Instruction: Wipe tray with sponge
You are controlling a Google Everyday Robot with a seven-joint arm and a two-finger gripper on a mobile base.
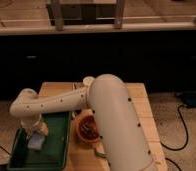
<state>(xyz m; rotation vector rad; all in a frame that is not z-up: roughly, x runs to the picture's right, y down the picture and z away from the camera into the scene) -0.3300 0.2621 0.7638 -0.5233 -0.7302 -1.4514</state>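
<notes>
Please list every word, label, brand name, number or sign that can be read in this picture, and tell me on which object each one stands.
There is no readable text.
The white arm: only rows of small dark dots, no letters.
The tray, the sponge, the orange bowl: no label or print shows.
The wooden table: no writing.
The gripper, down over the tray at the sponge: no marking shows.

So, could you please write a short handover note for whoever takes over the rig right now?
Gripper: down over the tray, at its left-centre, right above the sponge.
Sponge: lying inside the tray, on its floor, under the gripper.
Nearby: orange bowl just right of the tray, on the wooden table.
Done: arm brought to the sponge in the tray.
Left: the wiping strokes across the tray; how much is already wiped cannot be told.
</notes>
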